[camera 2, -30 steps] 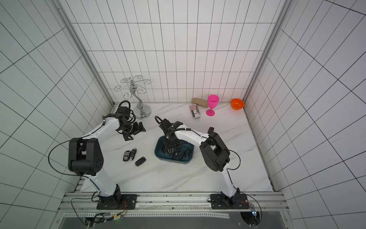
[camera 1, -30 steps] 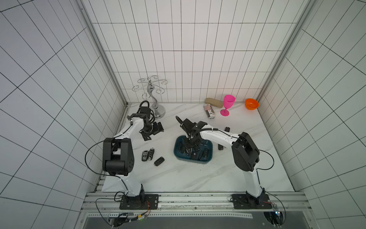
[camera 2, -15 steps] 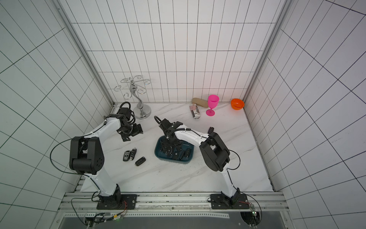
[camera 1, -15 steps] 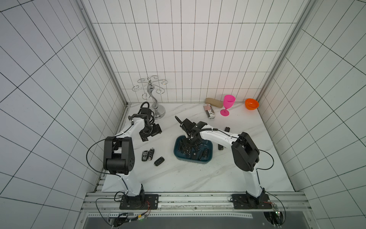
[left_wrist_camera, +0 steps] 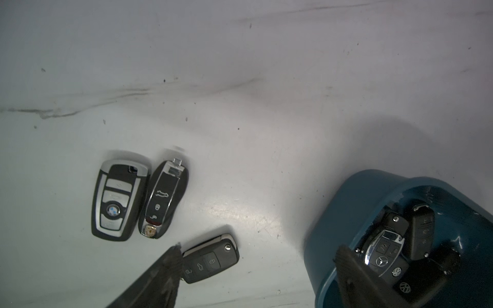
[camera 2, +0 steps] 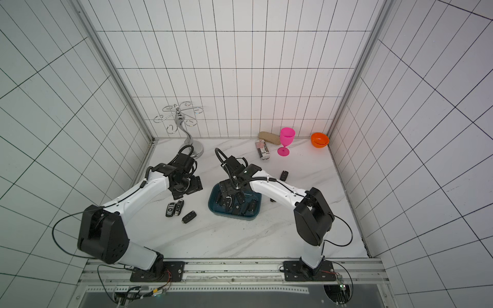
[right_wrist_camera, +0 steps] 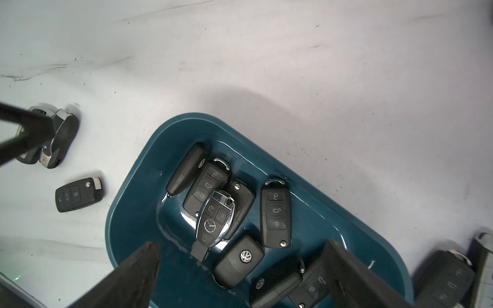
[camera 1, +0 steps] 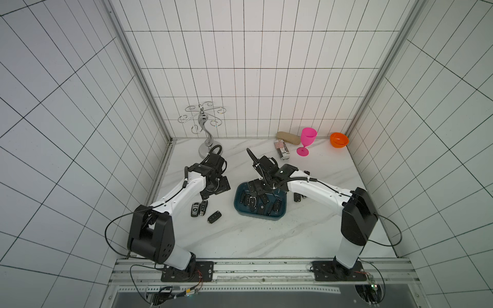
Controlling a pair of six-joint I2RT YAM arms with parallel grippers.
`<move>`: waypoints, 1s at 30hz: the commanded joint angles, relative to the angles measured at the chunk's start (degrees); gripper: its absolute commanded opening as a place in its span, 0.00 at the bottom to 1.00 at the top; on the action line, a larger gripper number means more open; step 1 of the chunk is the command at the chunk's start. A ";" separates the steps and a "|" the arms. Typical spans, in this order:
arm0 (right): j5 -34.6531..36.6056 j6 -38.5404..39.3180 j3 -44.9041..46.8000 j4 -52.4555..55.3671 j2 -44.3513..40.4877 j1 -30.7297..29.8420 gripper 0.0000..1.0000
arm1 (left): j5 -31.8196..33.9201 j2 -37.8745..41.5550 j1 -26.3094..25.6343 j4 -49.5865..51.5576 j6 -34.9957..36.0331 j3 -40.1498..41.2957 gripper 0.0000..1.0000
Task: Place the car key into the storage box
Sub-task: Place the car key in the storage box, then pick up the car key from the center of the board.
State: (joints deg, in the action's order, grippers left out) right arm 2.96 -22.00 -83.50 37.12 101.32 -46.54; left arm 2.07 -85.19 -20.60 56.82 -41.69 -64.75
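- Right gripper (right_wrist_camera: 241, 246) hangs over the storage box (right_wrist_camera: 128, 213), jaws spread wide with nothing between them.
- Left gripper (left_wrist_camera: 259, 248) hovers above the counter (left_wrist_camera: 240, 80) at the box's 9 o'clock. Its jaws are likewise spread and empty.
- Nearest the robot's base, a black flip key (left_wrist_camera: 210, 258) lies on the counter at the box's 9 o'clock. At its 10 o'clock lie a silver-trimmed fob (left_wrist_camera: 118, 200) and a slim fob (left_wrist_camera: 164, 200), side by side.
- The car key (right_wrist_camera: 213, 221), chrome-edged, lies inside the storage box on top of other black keys (right_wrist_camera: 276, 213), clear of both grippers.
- At the box's 3 o'clock, two more keys (right_wrist_camera: 448, 277) rest on the counter just beside its wall. A lone key (camera 2: 284, 175) lies farther off at 1 o'clock.
- Along the back wall, a metal rack (camera 1: 204, 125) stands at 11 o'clock.
- At 1 o'clock are a striped can (camera 1: 282, 150) on its side, a tan case (camera 1: 288, 138), an upright pink goblet (camera 1: 308, 141) and an orange bowl (camera 1: 338, 139) in the corner.
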 commanded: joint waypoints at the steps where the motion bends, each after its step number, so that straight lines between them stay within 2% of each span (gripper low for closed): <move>1: 3.03 -1.33 2.63 -1.26 -3.27 1.75 0.99 | 3.21 1.02 -1.82 0.72 -8.33 3.62 0.87; 7: 3.97 -1.56 6.58 -1.22 -10.25 5.70 0.98 | 5.21 6.01 -2.99 1.02 -15.97 9.71 0.88; 15: 2.40 -1.91 10.97 -0.58 -15.95 9.93 0.99 | -0.39 9.52 -3.75 -0.82 -27.02 14.58 0.91; 21: 1.70 -2.07 11.34 -0.91 -15.86 10.22 0.99 | -2.18 5.78 -3.74 -3.00 -26.97 16.87 0.93; 24: 1.87 -2.08 11.65 -1.09 -15.98 10.20 0.99 | -2.80 3.98 -3.65 -4.73 -25.86 17.64 0.98; 30: 2.06 -1.91 11.87 -1.09 -15.89 10.37 0.99 | -2.85 1.37 -2.94 -5.57 -23.38 16.77 0.98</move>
State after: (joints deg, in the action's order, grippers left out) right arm 5.02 -23.35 -73.12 36.12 86.02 -36.40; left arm -1.08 -82.91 -24.14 52.93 -65.65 -47.37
